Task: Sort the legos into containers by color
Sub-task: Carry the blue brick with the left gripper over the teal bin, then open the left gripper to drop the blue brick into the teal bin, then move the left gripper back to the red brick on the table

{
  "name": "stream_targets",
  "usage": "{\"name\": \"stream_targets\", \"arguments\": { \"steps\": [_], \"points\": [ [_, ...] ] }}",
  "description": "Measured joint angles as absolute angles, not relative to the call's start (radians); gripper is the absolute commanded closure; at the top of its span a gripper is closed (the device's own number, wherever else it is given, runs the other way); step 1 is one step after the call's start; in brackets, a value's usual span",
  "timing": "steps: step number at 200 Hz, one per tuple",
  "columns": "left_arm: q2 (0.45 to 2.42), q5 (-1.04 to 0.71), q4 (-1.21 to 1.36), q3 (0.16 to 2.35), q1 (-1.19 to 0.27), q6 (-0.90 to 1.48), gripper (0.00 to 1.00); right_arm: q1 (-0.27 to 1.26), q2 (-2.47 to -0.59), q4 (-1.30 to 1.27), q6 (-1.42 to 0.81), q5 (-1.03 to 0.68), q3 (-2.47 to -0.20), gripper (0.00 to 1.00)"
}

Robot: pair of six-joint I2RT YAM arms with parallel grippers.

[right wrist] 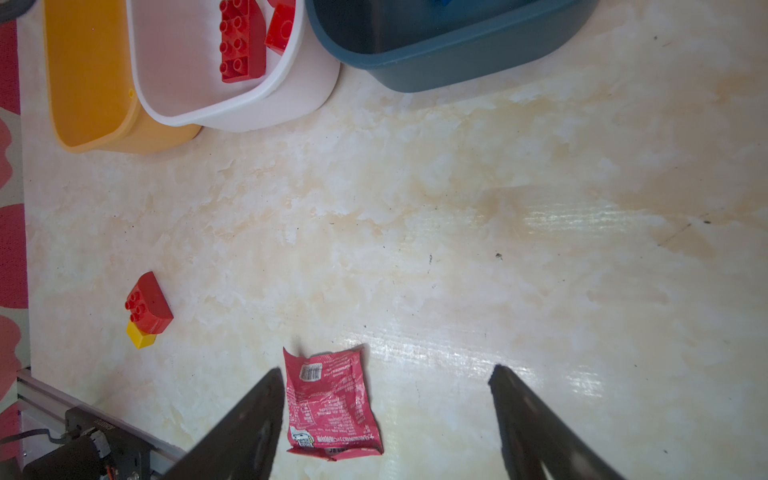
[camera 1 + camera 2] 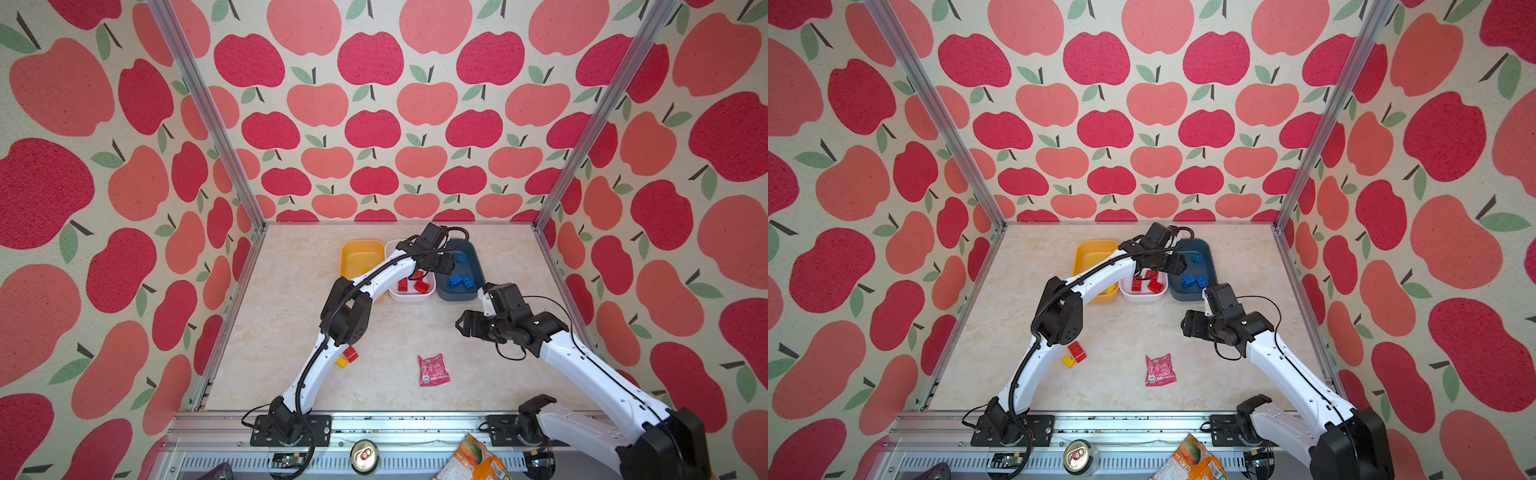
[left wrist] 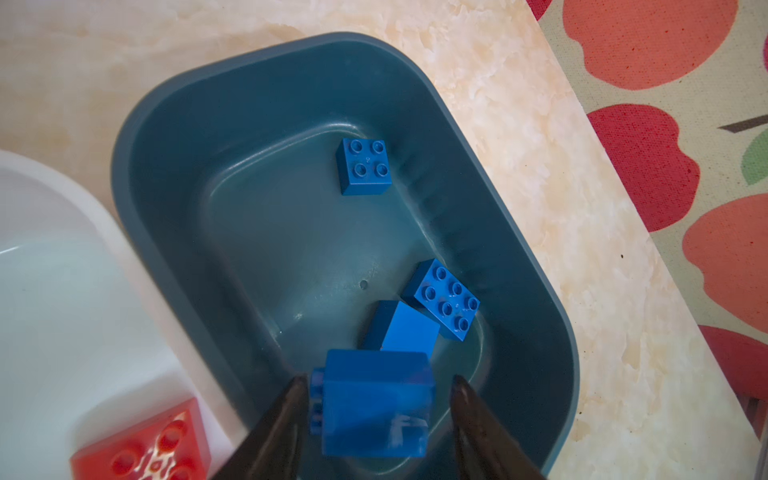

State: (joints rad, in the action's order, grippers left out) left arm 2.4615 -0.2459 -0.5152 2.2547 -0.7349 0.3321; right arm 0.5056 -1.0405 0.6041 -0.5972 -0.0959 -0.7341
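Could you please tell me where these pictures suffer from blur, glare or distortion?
Left wrist view: the blue brick at the left hand is smeared, while the resting bricks in the dark blue bin are crisp; the red brick at the picture's edge is soft and glary. Right wrist view: streaky glare on the table. In both top views the frame posts splay outward.

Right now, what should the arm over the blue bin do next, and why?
Probably lift the left fingers straight up and away. They stand open, with gaps either side of the blue brick, which is over the blue bin, so it looks let go. A red brick and a yellow brick wait on the table.
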Motion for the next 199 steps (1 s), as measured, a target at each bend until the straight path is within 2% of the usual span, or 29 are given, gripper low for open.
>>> {"name": "stream_targets", "arguments": {
  "steps": [95,141,199],
  "points": [
    [2.426,-0.245,-0.493,2.181,-0.736,0.323,0.29,0.503,-1.04,0.604,-0.597,-0.096,-0.734,0.19],
    [2.259,-0.233,-0.45,1.97,-0.736,0.324,0.28,0.503,-1.039,0.607,-0.597,-0.096,-0.734,0.19],
    [1.942,-0.171,-0.363,1.6,-0.738,0.371,0.28,0.503,-1.041,0.607,-0.597,-0.097,-0.734,0.19]
  ]
}}
